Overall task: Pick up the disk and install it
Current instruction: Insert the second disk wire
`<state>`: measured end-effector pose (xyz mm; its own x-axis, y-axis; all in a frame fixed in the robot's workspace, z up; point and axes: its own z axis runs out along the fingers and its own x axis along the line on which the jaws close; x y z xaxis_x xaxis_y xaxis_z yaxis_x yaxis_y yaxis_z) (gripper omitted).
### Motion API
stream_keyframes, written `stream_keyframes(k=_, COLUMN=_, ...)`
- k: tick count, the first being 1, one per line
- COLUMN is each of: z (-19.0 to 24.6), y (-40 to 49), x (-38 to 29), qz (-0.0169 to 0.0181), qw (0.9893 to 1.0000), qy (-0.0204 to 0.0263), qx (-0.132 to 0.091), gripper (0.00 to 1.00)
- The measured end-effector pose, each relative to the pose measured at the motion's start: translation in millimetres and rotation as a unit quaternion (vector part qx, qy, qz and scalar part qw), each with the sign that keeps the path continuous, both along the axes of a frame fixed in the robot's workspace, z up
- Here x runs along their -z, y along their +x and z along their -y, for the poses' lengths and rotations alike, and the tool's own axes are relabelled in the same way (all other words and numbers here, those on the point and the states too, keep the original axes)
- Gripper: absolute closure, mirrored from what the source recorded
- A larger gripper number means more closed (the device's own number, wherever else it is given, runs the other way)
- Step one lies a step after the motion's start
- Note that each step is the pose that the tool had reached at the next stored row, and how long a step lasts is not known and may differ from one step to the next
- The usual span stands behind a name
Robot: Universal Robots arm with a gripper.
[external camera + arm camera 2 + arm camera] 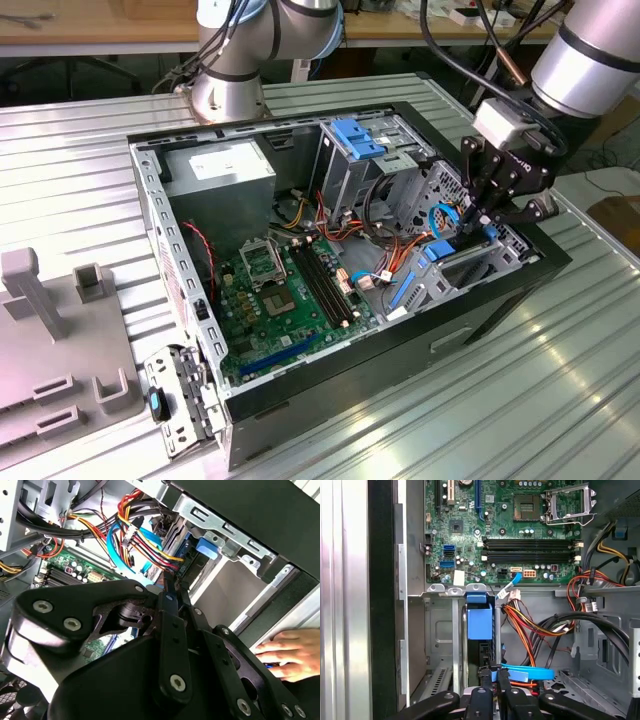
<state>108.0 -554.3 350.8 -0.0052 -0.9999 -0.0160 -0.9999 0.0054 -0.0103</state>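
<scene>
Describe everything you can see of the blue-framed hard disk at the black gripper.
In the first wrist view, the flat hard disk shows a bright blue plastic carrier frame with a tab at its far end, around a dark body seen edge-on. It stands on edge, partly slid into the grey metal drive bay of the open computer case. The black gripper appears pinched on its near edge. A blue flat cable runs close beside it.

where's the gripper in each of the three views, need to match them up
Exterior view: the gripper is at the exterior view's right, lowered into a corner of the case.
Second wrist view: the gripper is in the foreground, tip against the coloured wires.
First wrist view: the gripper is beside the light blue cable.
Shared landmark: the green motherboard.
</scene>
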Motion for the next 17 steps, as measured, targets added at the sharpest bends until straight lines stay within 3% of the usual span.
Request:
stream_keyframes(k=2, z=2.0, y=0.5, x=0.8, qz=0.0, qw=1.0, qy=0.0018, qx=0.0, gripper=0.84)
stream_keyframes(k=3, z=4.5, y=1.3, x=2.0, qz=0.0, qw=1.0, qy=0.0055, qx=0.0, gripper=0.84)
stream_keyframes(k=17, z=4.6, y=1.4, x=7.5, qz=0.0, qw=0.9999, qy=0.015, qx=0.0, gripper=0.84)
